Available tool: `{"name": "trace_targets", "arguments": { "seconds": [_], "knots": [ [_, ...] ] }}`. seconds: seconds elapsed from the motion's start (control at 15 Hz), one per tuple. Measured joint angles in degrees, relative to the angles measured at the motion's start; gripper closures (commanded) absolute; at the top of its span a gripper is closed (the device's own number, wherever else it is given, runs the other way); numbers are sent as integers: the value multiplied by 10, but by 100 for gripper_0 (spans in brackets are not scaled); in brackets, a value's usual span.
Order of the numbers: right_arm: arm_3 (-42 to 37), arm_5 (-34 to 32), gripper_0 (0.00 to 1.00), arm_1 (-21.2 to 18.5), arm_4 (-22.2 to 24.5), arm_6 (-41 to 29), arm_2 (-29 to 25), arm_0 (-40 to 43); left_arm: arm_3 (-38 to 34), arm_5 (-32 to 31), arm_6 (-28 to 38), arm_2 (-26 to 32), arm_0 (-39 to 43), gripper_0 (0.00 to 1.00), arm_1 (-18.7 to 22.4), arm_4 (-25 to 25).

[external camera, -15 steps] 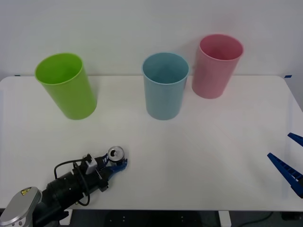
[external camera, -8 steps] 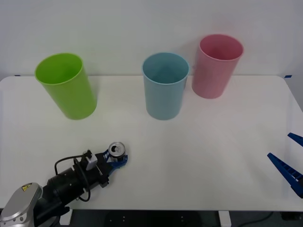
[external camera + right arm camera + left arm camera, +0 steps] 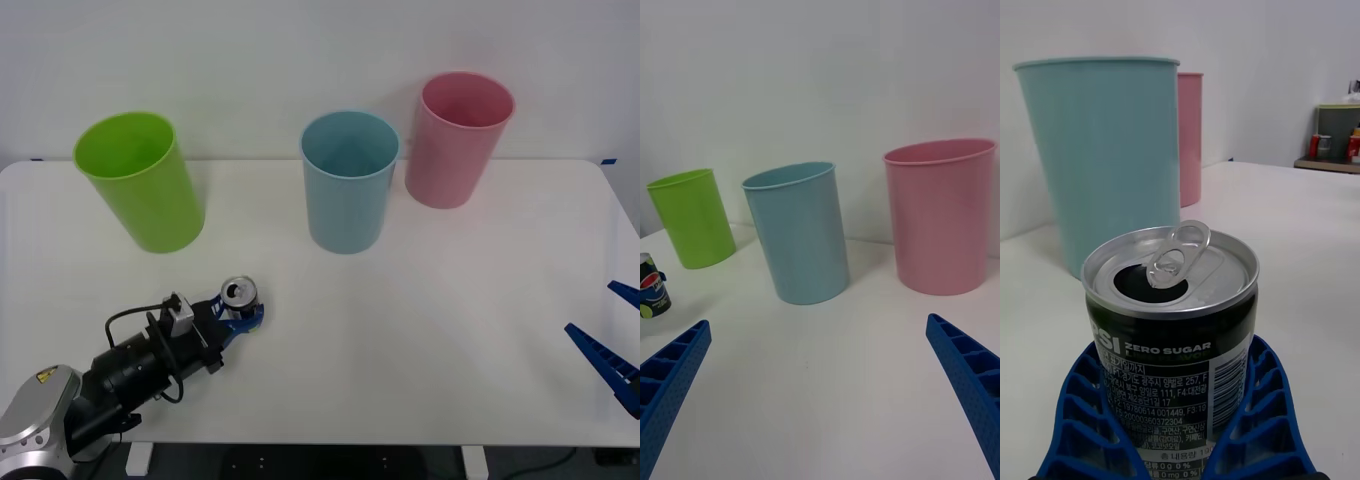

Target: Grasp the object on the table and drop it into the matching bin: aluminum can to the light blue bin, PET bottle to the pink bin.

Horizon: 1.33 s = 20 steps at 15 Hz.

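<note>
The aluminum can (image 3: 238, 293) has a dark body and a silver pull-tab top. It stands upright between the blue fingers of my left gripper (image 3: 241, 314), which is shut on it over the front left of the white table (image 3: 430, 290). In the left wrist view the can (image 3: 1172, 337) sits close in the left gripper (image 3: 1172, 427), with the light blue bin (image 3: 1105, 150) and the pink bin (image 3: 1191, 135) beyond it. The light blue bin (image 3: 347, 185) stands at the back centre and the pink bin (image 3: 455, 145) to its right. My right gripper (image 3: 608, 352) waits open at the table's right edge.
A lime green tub (image 3: 145, 185) stands at the back left. In the right wrist view the right gripper (image 3: 820, 390) faces the green tub (image 3: 694, 217), the light blue bin (image 3: 801, 232) and the pink bin (image 3: 944, 217), with the can (image 3: 651, 289) at the side.
My left gripper has carried the can a little farther from the front edge, toward the bins. The right arm has not moved.
</note>
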Motion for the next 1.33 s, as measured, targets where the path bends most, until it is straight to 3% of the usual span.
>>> {"name": "trace_targets", "arguments": {
  "seconds": [0.53,0.93,1.33],
  "knots": [
    [0,0,0,0,0,0,0,0,-3,-83,148,37,-70,100,65,26],
    [0,0,0,0,0,0,0,0,-15,-88,165,43,-105,100,71,60],
    [0,0,0,0,0,0,0,0,-67,-87,291,57,-162,100,109,50]
  ]
}}
